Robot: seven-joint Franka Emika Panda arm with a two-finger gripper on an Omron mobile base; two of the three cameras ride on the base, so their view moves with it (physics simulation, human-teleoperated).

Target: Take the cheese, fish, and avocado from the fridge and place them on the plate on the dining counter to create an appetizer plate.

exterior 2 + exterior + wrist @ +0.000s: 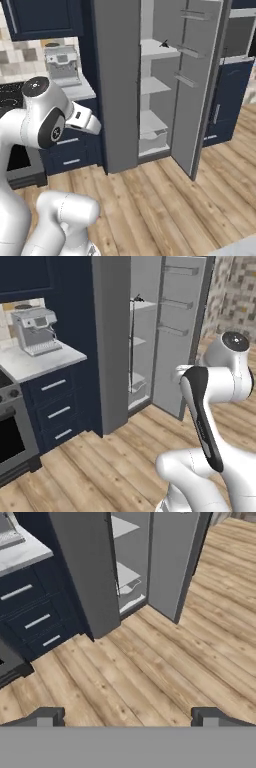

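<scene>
The tall grey fridge (107, 341) stands on the wood floor (150, 662) with its door (197, 85) swung wide open. Inside are pale shelves (152, 85), and a small dark thing (164, 44) sits on the top one; it is too small to tell what it is. To the left of the fridge are dark blue drawers (55, 401) under a white worktop (35, 361) with a coffee machine (35, 330) on it. The robot's fingers (127, 717) are spread wide apart over the floor, holding nothing, well away from the fridge.
</scene>
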